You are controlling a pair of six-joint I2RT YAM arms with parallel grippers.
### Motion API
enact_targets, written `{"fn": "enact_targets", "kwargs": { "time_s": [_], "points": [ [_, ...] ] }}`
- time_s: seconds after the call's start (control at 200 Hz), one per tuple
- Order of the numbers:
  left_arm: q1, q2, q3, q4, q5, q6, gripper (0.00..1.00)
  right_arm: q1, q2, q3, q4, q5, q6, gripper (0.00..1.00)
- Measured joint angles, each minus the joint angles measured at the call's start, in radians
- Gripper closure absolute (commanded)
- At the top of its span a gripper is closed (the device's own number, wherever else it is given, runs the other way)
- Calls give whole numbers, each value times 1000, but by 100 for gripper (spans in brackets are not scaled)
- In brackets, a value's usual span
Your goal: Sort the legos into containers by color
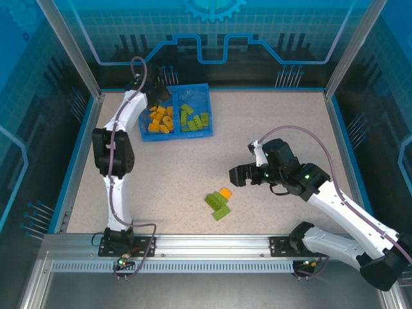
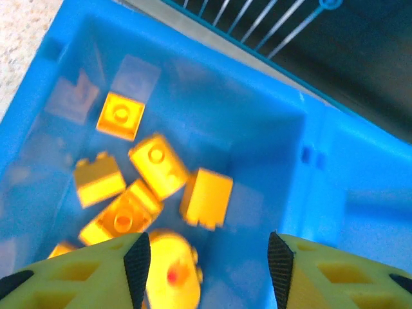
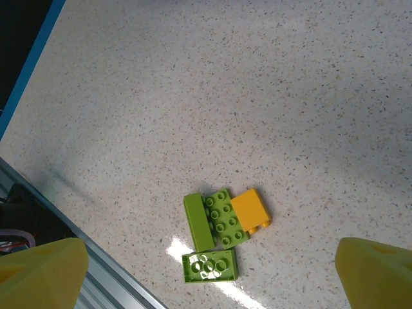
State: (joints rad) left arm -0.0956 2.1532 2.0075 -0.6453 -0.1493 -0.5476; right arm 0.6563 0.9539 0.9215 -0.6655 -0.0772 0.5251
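The blue tray (image 1: 177, 136) stands at the back left, orange legos (image 1: 161, 120) in its left container and green legos (image 1: 193, 119) in its right one. My left gripper (image 1: 156, 96) hovers over the left container. In the left wrist view its jaws (image 2: 207, 270) stand open, and a blurred orange brick (image 2: 168, 273) lies loose beside the left pad above several other orange bricks (image 2: 158, 164). My right gripper (image 1: 241, 174) hangs wide open above three green bricks (image 3: 225, 219) and one orange brick (image 3: 251, 209) on the table, which form a cluster (image 1: 219, 203).
The tray's divider wall (image 2: 309, 161) rises just right of the left gripper. A metal rail (image 1: 212, 244) runs along the near table edge, close to the loose cluster. Blue-rimmed table borders and frame posts (image 1: 77, 58) close in the sides.
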Motion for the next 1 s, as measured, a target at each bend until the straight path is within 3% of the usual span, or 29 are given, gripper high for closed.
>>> {"fn": "enact_targets", "kwargs": {
  "time_s": [0.135, 0.25, 0.355, 0.485, 0.62, 0.795, 1.001],
  "points": [
    [-111, -309, -277, 50, -2, 0, 46, 0, 0, -2, 3, 37, 18, 0],
    [-360, -573, -472, 120, -45, -3, 46, 0, -14, -23, 8, 90, 40, 0],
    [-585, -670, -579, 159, -88, -8, 46, -1, -53, -41, 10, 147, 59, 0],
    [-745, -592, -640, 151, -129, -29, 44, -1, -140, -81, 0, 200, 72, 0],
    [-845, -425, -657, 122, -126, -34, 40, -1, -212, -109, -24, 232, 91, 0],
    [-874, -322, -707, 97, -42, -21, 28, -1, -339, -164, -77, 272, 126, 0],
    [-889, -235, -686, 58, -24, 25, 25, -1, -398, -176, -128, 284, 147, 0]
  ]
}}
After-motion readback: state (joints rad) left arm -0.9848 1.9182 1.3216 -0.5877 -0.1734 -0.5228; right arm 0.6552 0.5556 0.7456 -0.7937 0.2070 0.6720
